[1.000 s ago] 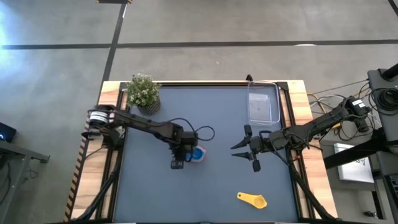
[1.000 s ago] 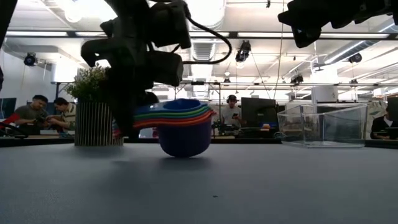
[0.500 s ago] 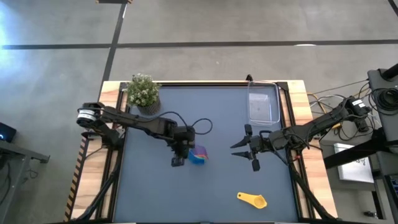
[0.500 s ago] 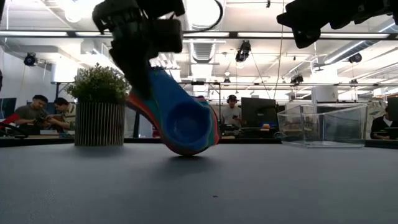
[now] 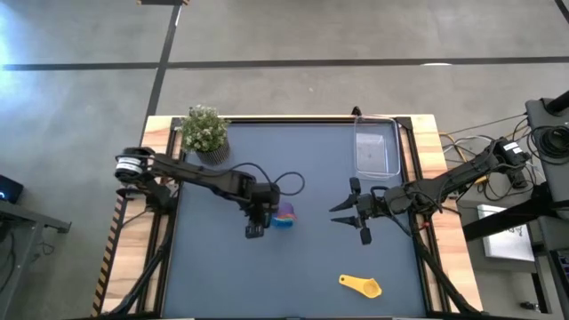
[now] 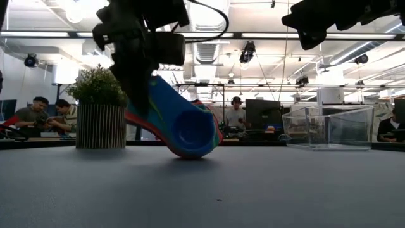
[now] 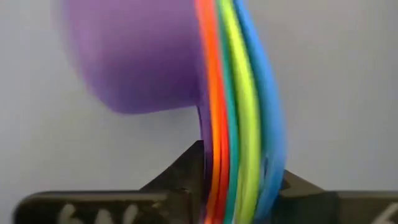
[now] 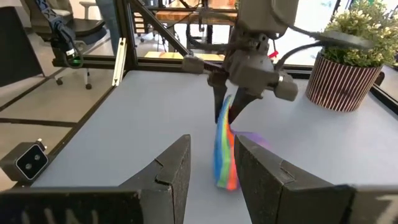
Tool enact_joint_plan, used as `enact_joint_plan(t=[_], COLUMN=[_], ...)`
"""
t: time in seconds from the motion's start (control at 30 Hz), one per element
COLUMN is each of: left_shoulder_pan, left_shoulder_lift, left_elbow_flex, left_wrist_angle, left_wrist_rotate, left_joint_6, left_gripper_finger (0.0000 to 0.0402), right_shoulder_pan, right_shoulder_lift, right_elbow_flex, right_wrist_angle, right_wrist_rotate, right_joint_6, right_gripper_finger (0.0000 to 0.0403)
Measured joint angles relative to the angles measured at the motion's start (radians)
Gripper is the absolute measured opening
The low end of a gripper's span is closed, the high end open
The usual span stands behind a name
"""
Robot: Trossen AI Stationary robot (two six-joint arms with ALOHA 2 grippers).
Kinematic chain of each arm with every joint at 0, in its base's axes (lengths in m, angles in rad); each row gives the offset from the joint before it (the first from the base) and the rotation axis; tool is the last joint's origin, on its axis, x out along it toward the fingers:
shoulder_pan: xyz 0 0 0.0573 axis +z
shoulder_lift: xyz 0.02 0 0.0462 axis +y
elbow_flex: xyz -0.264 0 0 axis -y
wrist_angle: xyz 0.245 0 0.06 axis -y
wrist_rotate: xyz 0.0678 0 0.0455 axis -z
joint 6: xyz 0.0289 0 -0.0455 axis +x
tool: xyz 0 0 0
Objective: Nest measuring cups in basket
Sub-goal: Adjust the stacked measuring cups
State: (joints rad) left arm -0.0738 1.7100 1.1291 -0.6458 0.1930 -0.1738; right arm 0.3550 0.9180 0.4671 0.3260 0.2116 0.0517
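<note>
Rainbow-coloured plastic, the nested stack of measuring cups (image 6: 180, 123) is tipping on its side near the middle of the table (image 5: 302, 267), with the left gripper (image 5: 260, 213) clamping its fingers on the bundled handles and the purple cup outermost. At about five o'clock from the stack the yellow cup (image 5: 361, 284) is lying alone, while the clear basket (image 5: 376, 148) is sitting empty at two o'clock, by the far right corner. At three o'clock the right gripper (image 5: 349, 213) is hovering with fingers spread apart, and the potted plant (image 5: 205, 132) is standing at ten o'clock.
</note>
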Motion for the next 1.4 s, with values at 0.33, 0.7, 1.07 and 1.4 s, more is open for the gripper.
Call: enact_joint_plan(t=[0.33,0.7,1.07,1.4], left_shoulder_pan=[0.040,0.164,0.169,0.171], left_shoulder_lift=[-0.016,-0.071,-0.072,-0.059], left_elbow_flex=[-0.074,-0.355,-0.487,-0.507], left_wrist_angle=[0.078,0.638,0.872,0.944], left_wrist_rotate=[0.091,0.570,0.685,0.689], left_joint_6=[-0.005,-0.246,-0.426,-0.452], left_gripper_finger=[0.0020,0.0020,0.0020,0.0022], right_shoulder_pan=[0.000,0.000,0.000,-0.002], right_shoulder_lift=[0.000,0.000,0.000,0.282], right_elbow_flex=[0.000,0.000,0.000,0.005], right_wrist_angle=[0.000,-0.003,0.004,0.362], right_wrist_rotate=[0.000,0.000,0.067,0.104], right_joint_6=[0.000,-0.001,0.000,-0.092], right_gripper_finger=[0.0112,0.0112,0.0112,0.0112])
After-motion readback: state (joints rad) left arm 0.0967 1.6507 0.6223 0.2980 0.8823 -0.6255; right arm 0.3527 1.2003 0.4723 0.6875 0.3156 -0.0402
